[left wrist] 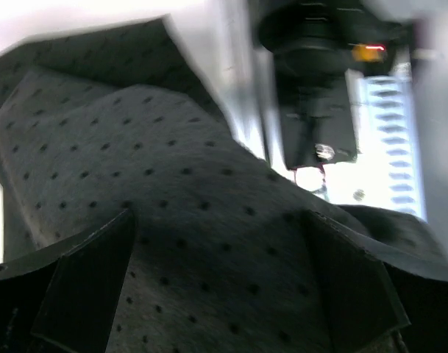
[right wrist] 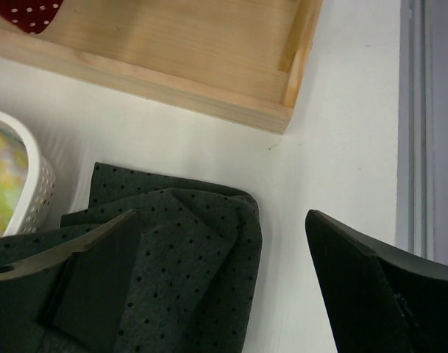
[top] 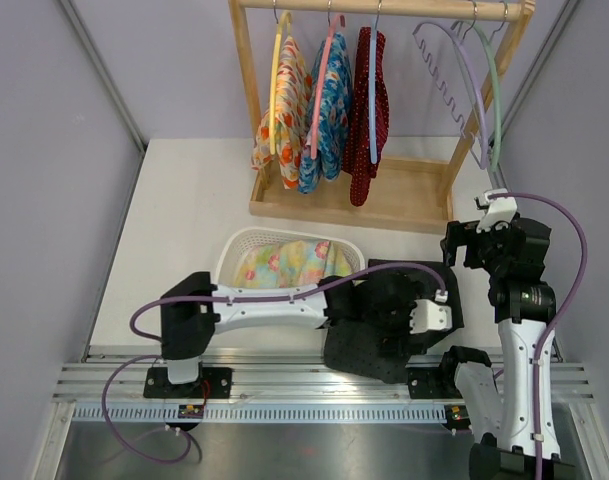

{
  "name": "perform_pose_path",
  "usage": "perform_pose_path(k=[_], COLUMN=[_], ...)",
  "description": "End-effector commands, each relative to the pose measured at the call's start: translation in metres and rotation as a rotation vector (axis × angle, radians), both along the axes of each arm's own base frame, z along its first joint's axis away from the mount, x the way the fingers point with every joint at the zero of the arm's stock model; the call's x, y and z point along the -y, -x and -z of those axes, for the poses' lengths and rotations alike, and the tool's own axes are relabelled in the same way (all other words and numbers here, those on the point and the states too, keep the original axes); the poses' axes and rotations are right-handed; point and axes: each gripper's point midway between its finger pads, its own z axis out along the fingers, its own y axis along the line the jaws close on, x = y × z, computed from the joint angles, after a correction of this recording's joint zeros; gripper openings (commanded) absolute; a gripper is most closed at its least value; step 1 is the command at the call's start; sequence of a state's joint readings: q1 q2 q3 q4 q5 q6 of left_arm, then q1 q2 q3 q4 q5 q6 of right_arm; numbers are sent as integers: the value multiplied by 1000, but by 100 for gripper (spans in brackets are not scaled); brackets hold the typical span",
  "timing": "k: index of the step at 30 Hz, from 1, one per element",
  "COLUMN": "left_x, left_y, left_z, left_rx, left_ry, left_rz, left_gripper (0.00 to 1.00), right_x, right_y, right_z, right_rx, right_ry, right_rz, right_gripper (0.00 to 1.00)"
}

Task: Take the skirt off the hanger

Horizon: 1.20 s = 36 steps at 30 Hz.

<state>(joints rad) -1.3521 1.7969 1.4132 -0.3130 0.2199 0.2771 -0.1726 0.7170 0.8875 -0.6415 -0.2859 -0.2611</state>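
Observation:
The skirt (top: 359,355), dark grey-green with small black dots, lies crumpled on the table in front of the arm bases. It hangs on no hanger. My left gripper (top: 424,318) reaches across and hovers just over it, open; in the left wrist view the skirt (left wrist: 194,206) fills the space between the spread fingers (left wrist: 84,287) of the gripper (left wrist: 220,287). My right gripper (top: 462,243) is raised at the right, open, above the skirt's far right corner (right wrist: 187,250), with nothing in the gripper (right wrist: 224,287). Two empty hangers, purple (top: 454,80) and green (top: 496,90), hang on the rack.
The wooden rack (top: 384,195) stands at the back, holding three hangers with patterned garments (top: 324,110). A white basket (top: 234,250) with floral cloth sits left of the skirt, and its rim (right wrist: 40,184) shows in the right wrist view. The rack's base (right wrist: 209,95) lies just beyond the skirt.

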Motion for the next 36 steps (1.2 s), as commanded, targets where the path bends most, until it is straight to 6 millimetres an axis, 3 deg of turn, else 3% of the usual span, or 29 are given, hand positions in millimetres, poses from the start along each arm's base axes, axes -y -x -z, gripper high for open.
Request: perform_pose_path(k=[1,3,5,10,13,14,17,18,19,21,22,24,25,28,29,31,32,36], left_x=[9,12,9,13,17,19,22,26,30,29,31,24,17,-6,-23,-44,-63,-117], left_y=[-41,-57,-67,-81,-83,-82,-80,-78,-80,-74,-73,-69,-69,-70,-73,-77,-82,-100], left_z=[18,20,35,56,67,69,73,69,51,38,1,-30,-68,-117,-151,-178,-203,-259], left_rx=[87,137,168,232,247,253,261,259,260,254,253,261,266,300,315,342,373,458], left_ry=[-99,-119,-159,-112,-57,-47,-7,25,84,125,218,284,366,455,517,549,588,644], left_rz=[-298,-415,-483,-536,-526,-504,-469,-456,-457,-424,-426,-420,-430,-464,-502,-540,-588,-749], left_gripper=[99,99,99,99,89,69,33,11,0,0,0,0,0,0,0,0,0,0], right_x=[8,8,8,11,14,14,17,18,20,21,23,26,26,29,29,29,30,31], right_y=[-10,-9,-8,-8,-7,-7,-6,-6,-5,-6,-6,-6,-6,-7,-7,-7,-7,-8], right_z=[-13,-8,-12,-11,-11,-12,-12,-12,-12,-12,-12,-12,-12,-12,-12,-12,-13,-13], right_rx=[106,89,100,100,103,106,109,111,112,112,112,115,113,114,116,114,116,117], right_ry=[-53,-65,-70,-70,-67,-66,-61,-59,-56,-54,-51,-44,-44,-42,-42,-41,-41,-40], right_rz=[75,75,80,94,108,109,122,125,133,140,148,162,164,176,178,179,181,185], right_gripper=[100,100,99,99,99,100,100,99,99,100,100,99,100,99,100,99,100,99])
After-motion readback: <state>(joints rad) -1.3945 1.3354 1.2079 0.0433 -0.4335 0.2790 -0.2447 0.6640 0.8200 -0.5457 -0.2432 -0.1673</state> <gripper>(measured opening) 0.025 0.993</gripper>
